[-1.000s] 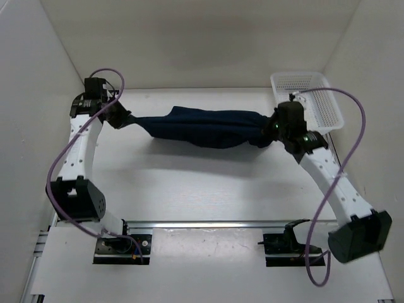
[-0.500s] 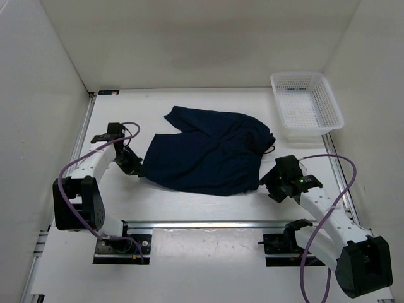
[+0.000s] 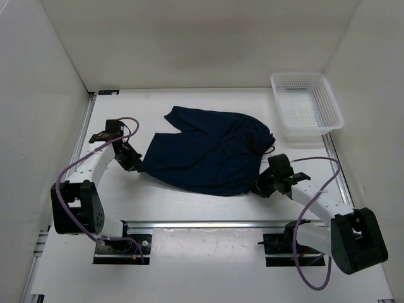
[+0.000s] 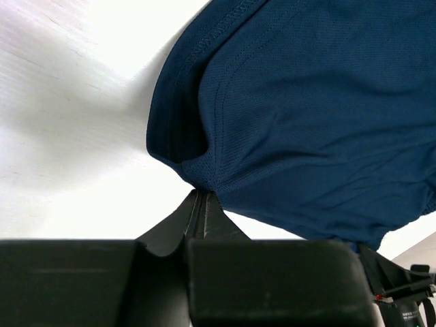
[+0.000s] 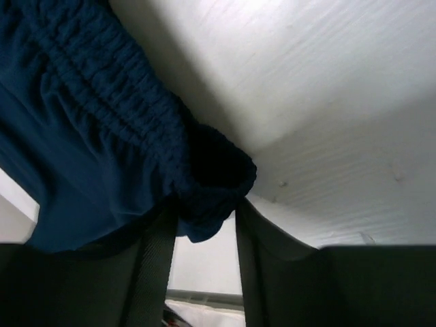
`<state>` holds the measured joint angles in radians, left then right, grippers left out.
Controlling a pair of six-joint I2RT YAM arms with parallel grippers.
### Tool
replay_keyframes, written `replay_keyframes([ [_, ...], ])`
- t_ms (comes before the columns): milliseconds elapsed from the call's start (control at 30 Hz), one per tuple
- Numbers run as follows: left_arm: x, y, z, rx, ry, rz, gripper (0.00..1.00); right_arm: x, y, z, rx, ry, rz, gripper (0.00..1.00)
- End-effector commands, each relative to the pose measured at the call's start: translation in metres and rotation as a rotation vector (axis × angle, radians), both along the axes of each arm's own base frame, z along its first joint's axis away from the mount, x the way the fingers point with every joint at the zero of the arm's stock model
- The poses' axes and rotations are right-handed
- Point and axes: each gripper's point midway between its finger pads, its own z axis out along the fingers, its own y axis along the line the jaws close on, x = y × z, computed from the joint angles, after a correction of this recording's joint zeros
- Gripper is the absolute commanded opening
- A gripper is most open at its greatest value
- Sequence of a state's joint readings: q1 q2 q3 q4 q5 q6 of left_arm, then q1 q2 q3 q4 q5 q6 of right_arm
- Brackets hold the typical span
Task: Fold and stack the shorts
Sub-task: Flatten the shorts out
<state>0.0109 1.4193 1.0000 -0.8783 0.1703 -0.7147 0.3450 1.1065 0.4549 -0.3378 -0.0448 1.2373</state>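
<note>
The dark navy shorts [image 3: 208, 151] lie spread on the white table, waistband to the right and leg hems to the left. My left gripper [image 3: 137, 167] is raised at the near-left hem corner. In the left wrist view its jaws [image 4: 201, 194] are shut on the hem edge of the shorts [image 4: 306, 116]. My right gripper [image 3: 260, 188] is at the near-right waistband corner. In the right wrist view it [image 5: 204, 211] is closing on a thick bunch of the gathered waistband [image 5: 102, 136], with the fingers a little apart around it.
A white mesh basket [image 3: 306, 107] stands at the back right, just beyond the shorts. White walls close in the left, back and right. The metal rail [image 3: 208, 224] with both arm bases runs along the near edge.
A second ago the shorts hung stretched between both grippers at the back. Both arms swung them toward me and laid them flat. Since then the right gripper has edged inward, toward the shorts.
</note>
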Motion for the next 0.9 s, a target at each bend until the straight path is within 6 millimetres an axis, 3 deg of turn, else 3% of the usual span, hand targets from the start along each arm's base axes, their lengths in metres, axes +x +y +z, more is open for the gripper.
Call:
replay_keyframes([
  [0, 0.012, 0.003, 0.019, 0.014, -0.083, 0.006, 0.1, 0.022, 0.01, 0.008, 0.0, -0.059, -0.006, 0.27],
  [33, 0.015, 0.001, 0.023, 0.005, -0.095, 0.003, 0.1, 0.029, 0.008, 0.01, -0.022, -0.075, -0.002, 0.05],
  [67, 0.021, 0.001, 0.026, 0.005, -0.099, 0.003, 0.1, 0.035, 0.002, 0.013, -0.049, -0.076, -0.005, 0.0],
  [133, 0.032, -0.004, 0.036, -0.024, -0.124, -0.009, 0.1, 0.074, -0.005, 0.043, -0.055, -0.152, 0.02, 0.0],
  [200, 0.061, -0.01, 0.066, -0.059, -0.201, -0.026, 0.1, 0.111, -0.022, 0.064, -0.04, -0.175, 0.017, 0.0],
  [233, 0.071, -0.011, 0.079, -0.067, -0.224, -0.03, 0.1, 0.153, -0.023, 0.122, -0.046, -0.32, 0.078, 0.0],
  [267, 0.097, -0.011, 0.116, -0.065, -0.312, -0.034, 0.1, 0.16, -0.027, 0.138, -0.062, -0.304, 0.108, 0.0],
  [300, 0.103, -0.011, 0.133, -0.065, -0.325, -0.034, 0.1, 0.179, -0.03, 0.147, -0.081, -0.301, 0.138, 0.0],
  [333, 0.112, -0.009, 0.152, -0.056, -0.36, -0.031, 0.1, 0.193, -0.034, 0.17, -0.106, -0.341, 0.162, 0.0],
  [367, 0.127, -0.009, 0.191, -0.054, -0.432, -0.033, 0.1, 0.21, -0.033, 0.218, -0.135, -0.435, 0.219, 0.0],
  [433, 0.137, -0.004, 0.228, -0.042, -0.509, -0.035, 0.1, 0.217, -0.034, 0.26, -0.164, -0.531, 0.245, 0.0],
  [467, 0.144, 0.006, 0.263, -0.032, -0.594, -0.014, 0.1, 0.216, -0.034, 0.288, -0.181, -0.605, 0.254, 0.0],
  [567, 0.142, 0.011, 0.288, -0.053, -0.66, -0.023, 0.1, 0.197, -0.035, 0.315, -0.198, -0.683, 0.275, 0.0],
  [600, 0.132, 0.016, 0.289, -0.048, -0.662, -0.01, 0.1, 0.19, -0.032, 0.318, -0.189, -0.704, 0.299, 0.0],
  [667, 0.122, 0.016, 0.282, -0.054, -0.659, -0.021, 0.1, 0.168, -0.031, 0.301, -0.209, -0.685, 0.345, 0.0],
  [733, 0.098, 0.014, 0.25, -0.042, -0.593, -0.044, 0.1, 0.152, -0.032, 0.282, -0.215, -0.665, 0.356, 0.0],
  [767, 0.09, 0.014, 0.236, -0.045, -0.567, -0.042, 0.1, 0.131, -0.03, 0.256, -0.216, -0.631, 0.395, 0.0],
  [800, 0.066, 0.013, 0.201, -0.033, -0.497, -0.055, 0.1, 0.12, -0.032, 0.242, -0.22, -0.61, 0.406, 0.0],
  [833, 0.053, 0.017, 0.181, -0.014, -0.452, -0.04, 0.1, 0.103, -0.032, 0.241, -0.218, -0.628, 0.419, 0.0],
  [867, 0.039, 0.017, 0.163, -0.009, -0.411, -0.033, 0.1, 0.088, -0.034, 0.208, -0.21, -0.559, 0.428, 0.0],
])
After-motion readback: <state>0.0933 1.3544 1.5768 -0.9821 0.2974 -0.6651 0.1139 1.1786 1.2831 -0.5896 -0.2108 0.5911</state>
